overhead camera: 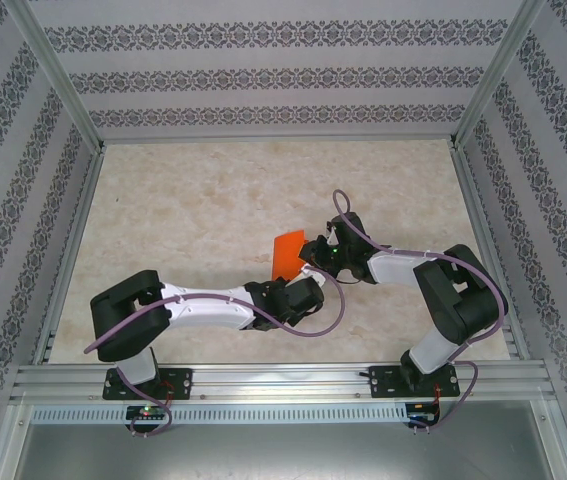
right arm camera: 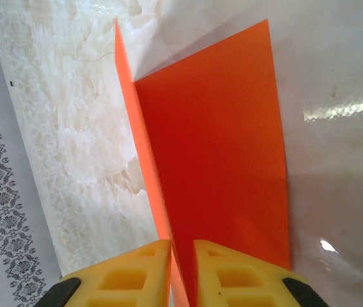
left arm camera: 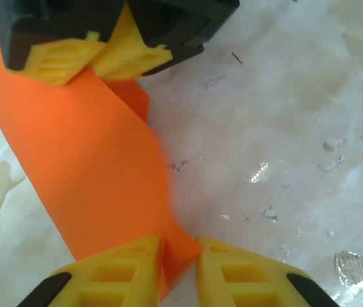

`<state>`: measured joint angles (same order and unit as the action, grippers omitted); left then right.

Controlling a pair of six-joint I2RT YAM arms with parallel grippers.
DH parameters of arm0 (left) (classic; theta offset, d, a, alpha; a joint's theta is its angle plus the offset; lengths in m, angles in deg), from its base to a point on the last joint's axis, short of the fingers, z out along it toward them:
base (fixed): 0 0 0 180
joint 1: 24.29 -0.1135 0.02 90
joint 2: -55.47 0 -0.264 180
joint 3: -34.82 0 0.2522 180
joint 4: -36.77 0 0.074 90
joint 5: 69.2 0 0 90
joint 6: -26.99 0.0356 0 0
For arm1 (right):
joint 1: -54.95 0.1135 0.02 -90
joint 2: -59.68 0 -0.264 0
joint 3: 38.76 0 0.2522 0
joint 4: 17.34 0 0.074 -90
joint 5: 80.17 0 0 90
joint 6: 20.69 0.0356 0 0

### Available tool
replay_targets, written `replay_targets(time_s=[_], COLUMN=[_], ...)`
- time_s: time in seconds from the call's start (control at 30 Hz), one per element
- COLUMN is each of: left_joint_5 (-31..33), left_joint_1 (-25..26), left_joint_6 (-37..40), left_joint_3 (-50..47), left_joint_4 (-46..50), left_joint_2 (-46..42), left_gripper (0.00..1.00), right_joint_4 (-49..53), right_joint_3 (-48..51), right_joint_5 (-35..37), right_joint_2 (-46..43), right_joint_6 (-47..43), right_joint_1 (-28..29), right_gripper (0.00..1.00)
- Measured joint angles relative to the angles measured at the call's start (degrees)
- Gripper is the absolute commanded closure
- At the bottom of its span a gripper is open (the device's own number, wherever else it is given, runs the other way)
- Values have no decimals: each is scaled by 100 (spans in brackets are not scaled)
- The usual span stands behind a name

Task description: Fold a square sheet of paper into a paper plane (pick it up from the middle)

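Near the bench's (overhead camera: 163,220) middle, left gripper (left arm camera: 180,248) and right gripper (right arm camera: 181,248) pinched the square sheet of paper (overhead camera: 288,256); the left's hold looked shallow, so opposed pulls might have torn it.

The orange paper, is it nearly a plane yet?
Not nearly. Done: the sheet of paper is picked up and bent along one long crease, seen from the right wrist. In hand: the left gripper and right gripper each pinch an end. Left: no pointed nose or wings show yet.
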<state>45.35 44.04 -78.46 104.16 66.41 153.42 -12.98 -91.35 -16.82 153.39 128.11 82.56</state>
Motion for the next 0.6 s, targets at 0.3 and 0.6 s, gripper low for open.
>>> replay_targets(time_s=[0.3, 0.6], left_joint_5=[-372, -1421], left_joint_1=[-85, -752], left_joint_6=[42, 39], left_joint_3=[-28, -208], left_joint_4=[-17, -138], left_joint_2=[-286, -522], left_gripper=[100, 100], right_joint_4=[503, 1318], right_joint_3=[-7, -221], right_joint_5=[4, -142], right_joint_2=[-48, -564], right_joint_6=[-306, -1008], right_joint_1=[-120, -501], right_gripper=[77, 71])
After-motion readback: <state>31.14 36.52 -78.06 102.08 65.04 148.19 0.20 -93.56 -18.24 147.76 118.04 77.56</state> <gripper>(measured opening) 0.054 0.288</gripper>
